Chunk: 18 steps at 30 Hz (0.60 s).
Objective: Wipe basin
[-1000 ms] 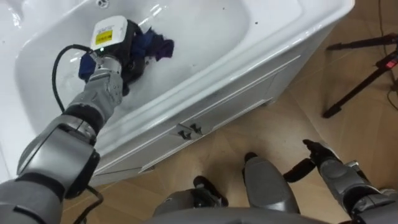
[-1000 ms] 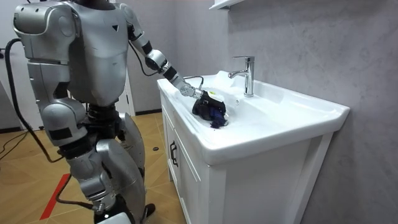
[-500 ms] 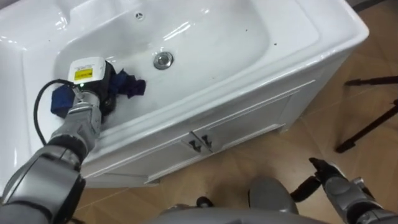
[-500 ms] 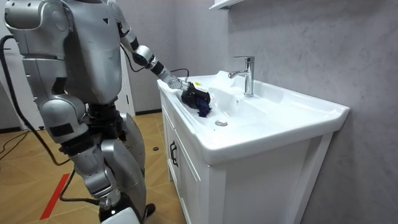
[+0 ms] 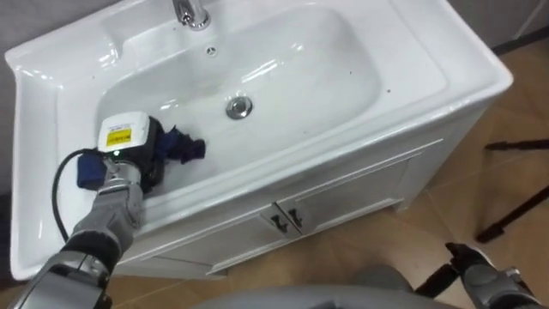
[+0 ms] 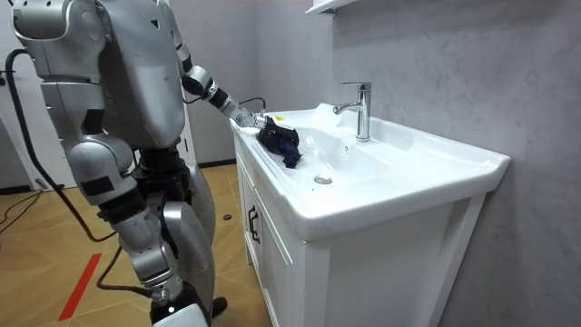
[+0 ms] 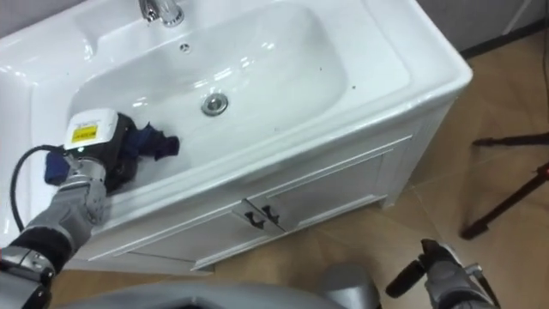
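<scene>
the left hand (image 5: pixel 144 161) is curled around a dark blue cloth (image 5: pixel 187 148) lying against the left inner wall of the white basin (image 5: pixel 326 60), left of the drain (image 5: pixel 239 107), while the right hand (image 5: pixel 470 262) hangs low in front of the cabinet (image 5: pixel 343 193), its state impossible to tell.

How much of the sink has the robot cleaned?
Hard to say what's done: the basin looks mostly white. Right now the left hand holds a blue cloth against the bowl's left end. Left to wipe: around the drain and the right side, where tiny dark specks show. The right hand hangs idle, low down.
</scene>
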### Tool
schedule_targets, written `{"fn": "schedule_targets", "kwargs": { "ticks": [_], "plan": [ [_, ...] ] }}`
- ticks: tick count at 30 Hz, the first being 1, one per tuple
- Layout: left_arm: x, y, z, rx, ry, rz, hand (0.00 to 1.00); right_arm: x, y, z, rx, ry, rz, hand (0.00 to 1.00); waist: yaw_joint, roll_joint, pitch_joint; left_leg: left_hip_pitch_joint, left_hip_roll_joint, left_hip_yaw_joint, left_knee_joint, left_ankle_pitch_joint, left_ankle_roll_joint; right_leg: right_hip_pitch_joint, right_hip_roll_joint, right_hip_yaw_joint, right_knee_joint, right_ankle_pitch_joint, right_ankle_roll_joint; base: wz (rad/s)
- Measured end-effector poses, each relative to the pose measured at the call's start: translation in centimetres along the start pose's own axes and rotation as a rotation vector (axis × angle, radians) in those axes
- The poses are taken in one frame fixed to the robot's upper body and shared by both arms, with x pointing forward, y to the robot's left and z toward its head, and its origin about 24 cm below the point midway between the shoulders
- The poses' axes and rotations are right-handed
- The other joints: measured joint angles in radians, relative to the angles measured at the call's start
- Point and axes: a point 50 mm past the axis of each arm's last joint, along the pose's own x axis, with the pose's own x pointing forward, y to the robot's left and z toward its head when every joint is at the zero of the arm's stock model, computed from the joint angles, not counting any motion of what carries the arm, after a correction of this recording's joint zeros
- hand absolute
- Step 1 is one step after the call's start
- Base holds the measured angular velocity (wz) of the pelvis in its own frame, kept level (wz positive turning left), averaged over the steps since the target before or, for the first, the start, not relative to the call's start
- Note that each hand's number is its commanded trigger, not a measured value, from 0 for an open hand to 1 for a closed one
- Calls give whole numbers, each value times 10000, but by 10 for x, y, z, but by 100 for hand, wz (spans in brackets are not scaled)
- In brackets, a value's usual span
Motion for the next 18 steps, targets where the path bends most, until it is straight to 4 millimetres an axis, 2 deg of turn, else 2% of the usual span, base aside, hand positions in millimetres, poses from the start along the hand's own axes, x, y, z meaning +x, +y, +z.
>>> {"fn": "schedule_targets", "kwargs": {
  "ticks": [5,11,15,18],
  "plan": [
    [-4,-3,-1,-91,33,-8,100,0,0,1,-70,29,-11,0,16,-24,8,159,-16,-83,-105,20,-33,133,14,-2,-12,-48,-27,0],
    [-2,1,3,-121,133,205,100,0,4,2,-71,51,168,0,-1,-158,53,188,-24,-94,-97,22,-38,126,3,15,22,-108,-34,0],
    [6,6,11,-263,146,235,100,0,6,4,504,24,363,0,-1,-251,118,119,-53,-101,-71,21,-39,-34,-39,33,236,-184,-9,0],
    [19,16,20,-778,296,343,100,0,6,15,867,-239,311,0,-12,-323,176,-297,-40,-90,173,17,-34,-514,-81,81,548,-202,-5,-1]
  ]
}}
